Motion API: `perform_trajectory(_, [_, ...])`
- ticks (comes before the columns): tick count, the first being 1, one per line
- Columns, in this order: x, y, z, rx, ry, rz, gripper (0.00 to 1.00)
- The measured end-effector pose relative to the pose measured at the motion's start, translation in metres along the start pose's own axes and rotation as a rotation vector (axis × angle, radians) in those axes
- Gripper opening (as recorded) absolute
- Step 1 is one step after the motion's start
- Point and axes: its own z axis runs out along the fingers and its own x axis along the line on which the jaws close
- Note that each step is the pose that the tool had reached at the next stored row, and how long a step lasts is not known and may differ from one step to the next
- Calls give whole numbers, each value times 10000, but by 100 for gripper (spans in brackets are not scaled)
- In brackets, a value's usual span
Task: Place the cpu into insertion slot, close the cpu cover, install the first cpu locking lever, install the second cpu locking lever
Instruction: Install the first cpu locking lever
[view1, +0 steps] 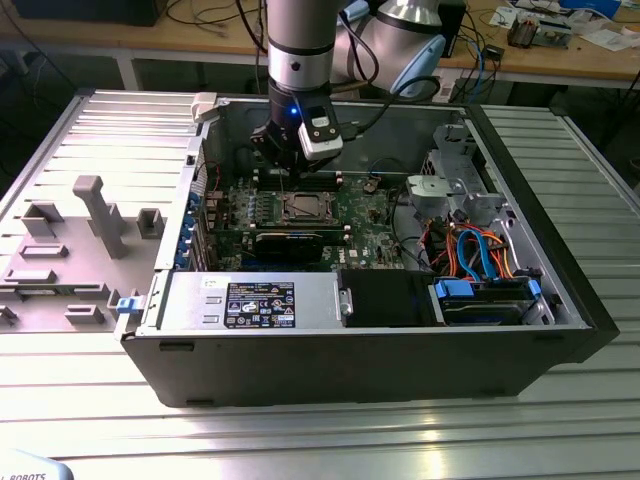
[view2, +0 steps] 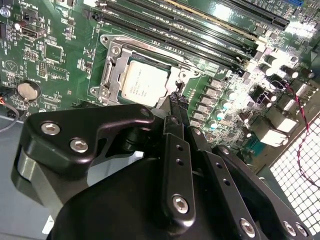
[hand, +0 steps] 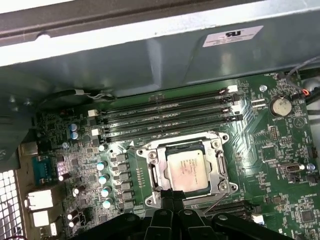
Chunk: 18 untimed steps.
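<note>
Inside, down in the open black computer case (view1: 400, 370) on the ribbed grey metal desk (view1: 300, 440), sits the green circuit board (view1: 370, 225) with the small square silver-rimmed insertion slot (view1: 303, 208) near its middle. Already seated in that slot: the flat square cpu with its dull silver-grey metal top (view2: 144, 84), seen in both wrist views (hand: 187, 170). Framing it, the thin silver metal cpu cover with a square window (hand: 220, 162), lying flat around the chip's edges. Just beside the socket, a row of long black memory slots (hand: 165, 117). Directly above the socket in the exterior view, the black end effector (view1: 288, 160) on the silver arm, hanging over the board's far side. In the second wrist view, black fingertips (view2: 176, 102) drawn narrowly together, nothing between them, poised near the socket's edge; contact with the frame not clear. To the exterior view's left, a grey plastic fixture tray (view1: 60, 270) resting on the desk beside the case.
</note>
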Motion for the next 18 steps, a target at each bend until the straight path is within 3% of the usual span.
perform_trajectory(15, [0, -2, 0, 1, 2, -60, 11])
perform_trajectory(18, [0, -2, 0, 5, 9, -277, 11])
